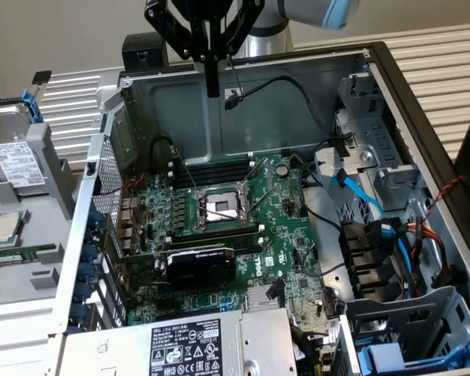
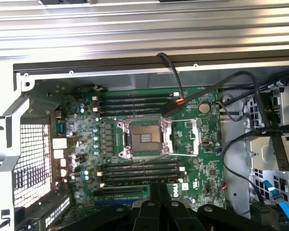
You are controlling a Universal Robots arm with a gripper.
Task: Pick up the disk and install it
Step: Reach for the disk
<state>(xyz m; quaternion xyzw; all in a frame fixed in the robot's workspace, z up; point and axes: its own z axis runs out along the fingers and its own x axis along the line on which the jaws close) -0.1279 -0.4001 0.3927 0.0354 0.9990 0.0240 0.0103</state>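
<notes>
The disk (image 1: 16, 163), a grey drive with a white barcode label, lies on a grey stand at the exterior view's left, outside the open computer case (image 1: 102, 196); a blue carrier edge shows behind it. My gripper (image 1: 212, 88) hangs high over the back of the case, well to the right of the disk and far above the motherboard (image 1: 235, 227). Its black fingers are pressed together with nothing between them. In the wrist view the gripper (image 2: 159, 188) points down at the motherboard (image 2: 144, 139) and its bare CPU socket (image 2: 143, 139).
A small silver processor chip (image 1: 4, 227) lies on the stand below the disk. A silver power supply box (image 1: 188, 348) with a warning label fills the case's near side. Drive bays (image 1: 407, 345), blue cables (image 1: 360, 192) and black cables crowd the exterior view's right.
</notes>
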